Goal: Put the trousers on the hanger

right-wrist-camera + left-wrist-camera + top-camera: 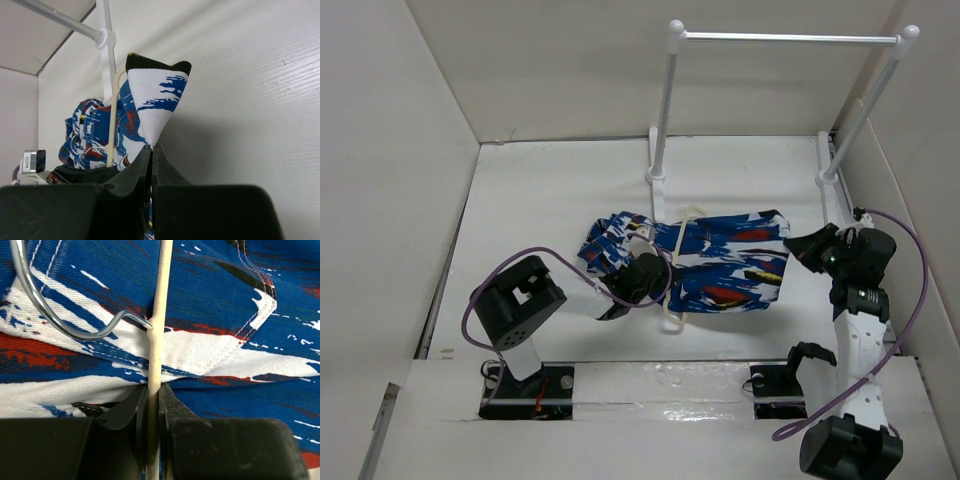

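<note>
trousers [720,262] stitched woven cotton, hanger [160,315] slim rod

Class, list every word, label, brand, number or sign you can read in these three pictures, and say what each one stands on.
None: no view shows a readable word, number or sign.
The trousers carry only abstract coloured patches, no letters.
The hanger and the rack are blank.
Nothing else in view bears lettering that can be made out.
</note>
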